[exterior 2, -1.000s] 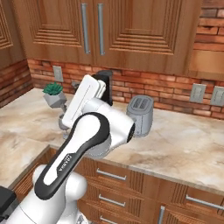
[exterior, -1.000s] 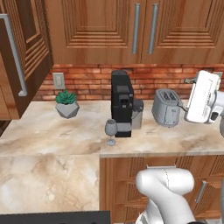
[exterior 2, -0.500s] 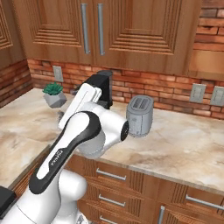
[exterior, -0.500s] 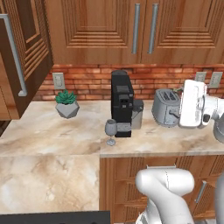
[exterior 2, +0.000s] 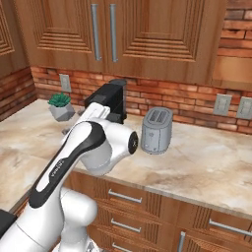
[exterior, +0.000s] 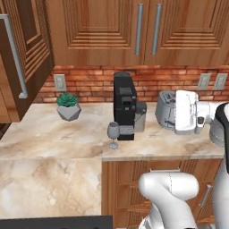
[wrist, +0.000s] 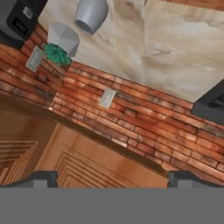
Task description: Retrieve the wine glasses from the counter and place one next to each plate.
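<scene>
Opaque grey glass is what makes this reach delicate: the one wine glass to be seen stands upright on the beige marbled table, on its round foot close to the front edge, touching or just beside the base of the black coffee machine. Its long axis runs straight up, stem below and open bowl on top. In the hand view the same glass shows near the upper edge, seen at a slant beside the potted plant. A second glass and the plates cannot be made out here.

The fingers are spread wide, released, holding nothing, and they face the brick wall and the cabinet doors rather than the glass. The hand hangs well apart from it, in front of the toaster.

From here the likely trouble is the approach. The glass is tall for its small foot, so a sideways brush from a finger or the wrist could tip it, and it stands near enough to the edge to roll off. The coffee machine crowds one side, leaving little room for a finger there. Closing on the thin stem rather than the bowl may let the glass swing or slip.
</scene>
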You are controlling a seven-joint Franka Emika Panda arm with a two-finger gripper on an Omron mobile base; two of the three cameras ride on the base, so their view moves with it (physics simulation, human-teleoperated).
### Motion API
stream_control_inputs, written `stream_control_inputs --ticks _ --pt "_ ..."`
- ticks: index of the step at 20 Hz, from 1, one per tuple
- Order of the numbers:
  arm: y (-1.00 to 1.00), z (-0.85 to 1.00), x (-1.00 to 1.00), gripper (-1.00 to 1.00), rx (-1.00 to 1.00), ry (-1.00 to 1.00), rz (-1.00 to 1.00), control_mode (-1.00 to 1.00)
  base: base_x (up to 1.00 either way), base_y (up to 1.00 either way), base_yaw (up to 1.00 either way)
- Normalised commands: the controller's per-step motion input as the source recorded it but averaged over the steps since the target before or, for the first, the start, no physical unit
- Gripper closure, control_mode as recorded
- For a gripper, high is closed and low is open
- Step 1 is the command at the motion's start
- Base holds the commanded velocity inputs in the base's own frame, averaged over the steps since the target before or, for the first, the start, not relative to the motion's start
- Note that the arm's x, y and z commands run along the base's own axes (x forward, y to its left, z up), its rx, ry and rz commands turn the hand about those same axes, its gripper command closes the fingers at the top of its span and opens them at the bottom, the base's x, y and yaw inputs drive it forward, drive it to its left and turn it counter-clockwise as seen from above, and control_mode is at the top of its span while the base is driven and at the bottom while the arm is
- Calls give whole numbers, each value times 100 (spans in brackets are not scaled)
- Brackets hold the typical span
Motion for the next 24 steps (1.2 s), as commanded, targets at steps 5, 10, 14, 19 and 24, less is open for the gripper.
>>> stream_control_inputs --ticks 5,10,14,19,24 --pt "28 -40 33 -100 2 0 0 -100 0 0 0" --pt "10 -54 32 -100 1 2 0 -100 0 0 0" --pt "3 -52 35 -100 0 6 0 -100 0 0 0" --pt "4 -55 39 -100 2 6 0 -100 0 0 0" --pt "8 -52 38 -100 15 3 0 -100 0 0 0"
